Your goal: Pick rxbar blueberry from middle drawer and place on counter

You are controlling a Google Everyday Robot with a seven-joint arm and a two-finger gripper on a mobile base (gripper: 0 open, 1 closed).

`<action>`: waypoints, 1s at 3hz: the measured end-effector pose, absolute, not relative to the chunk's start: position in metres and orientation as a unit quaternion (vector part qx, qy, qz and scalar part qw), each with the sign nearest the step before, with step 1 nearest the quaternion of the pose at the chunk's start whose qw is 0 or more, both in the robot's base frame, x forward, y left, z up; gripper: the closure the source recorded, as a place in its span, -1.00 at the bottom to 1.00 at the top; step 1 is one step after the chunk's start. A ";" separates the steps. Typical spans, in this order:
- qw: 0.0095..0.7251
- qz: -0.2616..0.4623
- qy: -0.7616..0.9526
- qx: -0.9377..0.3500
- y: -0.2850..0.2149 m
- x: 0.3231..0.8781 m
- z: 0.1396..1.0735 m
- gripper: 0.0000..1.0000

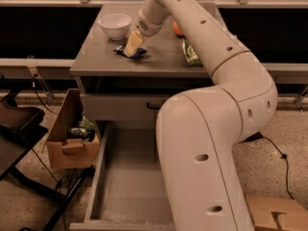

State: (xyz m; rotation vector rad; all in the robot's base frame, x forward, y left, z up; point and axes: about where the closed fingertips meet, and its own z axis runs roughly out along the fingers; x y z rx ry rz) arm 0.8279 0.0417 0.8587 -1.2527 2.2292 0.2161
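The rxbar blueberry (138, 55), a small dark navy wrapper, lies flat on the counter (159, 61) near its left middle. My gripper (131, 47) reaches down from the white arm and its yellowish tip hovers over the wrapper, covering its middle. The middle drawer (99, 172) is pulled out below the cabinet. Its grey floor is bare where it shows. My arm hides the drawer's right side.
A white bowl (115, 25) stands at the counter's back left. An orange fruit (177, 29) and a green chip bag (191, 53) lie to the right of the gripper. A cardboard box (65, 146) of items sits left of the drawer. Another box (274, 215) is at the lower right.
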 end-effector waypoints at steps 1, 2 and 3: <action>0.313 0.093 0.828 -0.456 0.020 0.821 0.885 -1.00; 0.396 0.081 0.832 -0.379 -0.050 0.797 0.960 -1.00; 0.479 0.054 0.826 -0.293 -0.111 0.750 1.038 -1.00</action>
